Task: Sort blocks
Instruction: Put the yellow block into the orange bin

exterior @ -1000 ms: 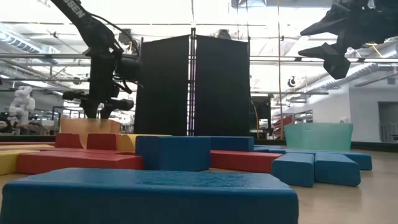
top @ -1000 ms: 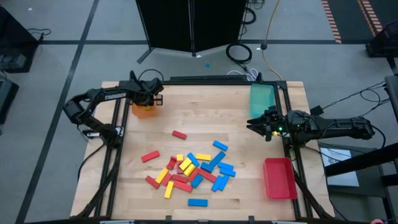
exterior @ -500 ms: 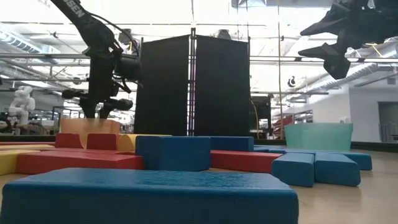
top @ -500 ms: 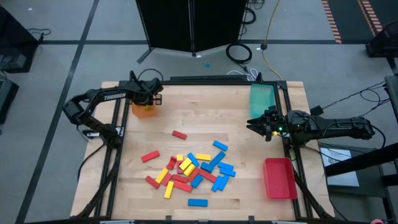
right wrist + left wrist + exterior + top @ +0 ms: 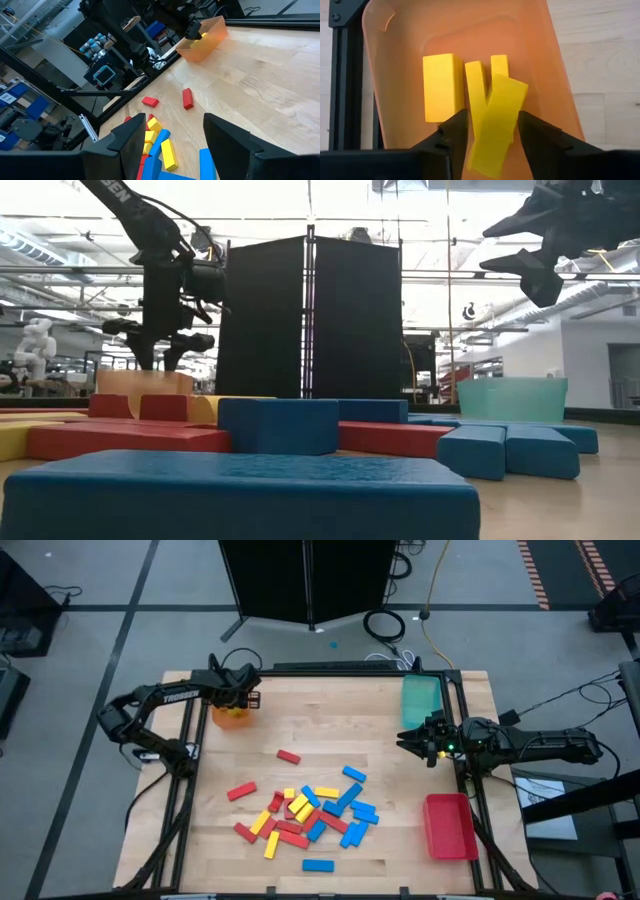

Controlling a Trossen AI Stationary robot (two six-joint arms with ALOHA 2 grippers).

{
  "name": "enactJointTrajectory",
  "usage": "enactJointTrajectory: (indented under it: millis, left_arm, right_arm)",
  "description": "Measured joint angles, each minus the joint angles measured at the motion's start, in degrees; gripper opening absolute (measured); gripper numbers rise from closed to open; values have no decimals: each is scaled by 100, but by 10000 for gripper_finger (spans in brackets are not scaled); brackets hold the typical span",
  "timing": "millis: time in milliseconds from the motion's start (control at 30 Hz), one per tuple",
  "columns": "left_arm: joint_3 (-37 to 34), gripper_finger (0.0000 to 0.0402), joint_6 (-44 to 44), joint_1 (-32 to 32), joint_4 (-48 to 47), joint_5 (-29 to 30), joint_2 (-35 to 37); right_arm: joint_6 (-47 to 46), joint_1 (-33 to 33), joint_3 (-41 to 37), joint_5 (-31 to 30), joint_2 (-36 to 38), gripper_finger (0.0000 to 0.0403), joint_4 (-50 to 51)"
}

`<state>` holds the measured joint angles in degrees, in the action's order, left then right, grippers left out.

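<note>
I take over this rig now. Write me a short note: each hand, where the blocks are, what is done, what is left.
Left hand: open above the orange tray at the table's far left corner, a yellow block loose between its fingers, over three yellow ones already inside.
Right hand: open, empty, waiting at the right edge between the teal tray and the red tray.
Done: only yellow blocks binned; no blocks visible in the teal or red tray.
Left: the mixed pile mid-table, plus single red blocks nearby.
</note>
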<state>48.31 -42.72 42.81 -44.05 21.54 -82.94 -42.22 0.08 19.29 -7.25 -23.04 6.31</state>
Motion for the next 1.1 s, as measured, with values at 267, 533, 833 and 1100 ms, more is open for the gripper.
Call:
enactJointTrajectory:
  millis: [267,533,833,1100]
  left_arm:
    - [285,187,336,-23,-258,-176,288]
    - [1428,187,973,-430,-285,-257,1467]
    - [1891,187,822,-1918,-317,-981,2076]
    - [1893,187,952,-3562,269,-966,1435]
  right_arm:
    - [-9,2,0,0,-1,194,0]
    - [-4,0,0,-22,-1,194,0]
    - [0,1,0,-28,-1,194,0]
    - [2,2,1,-26,1,194,-2]
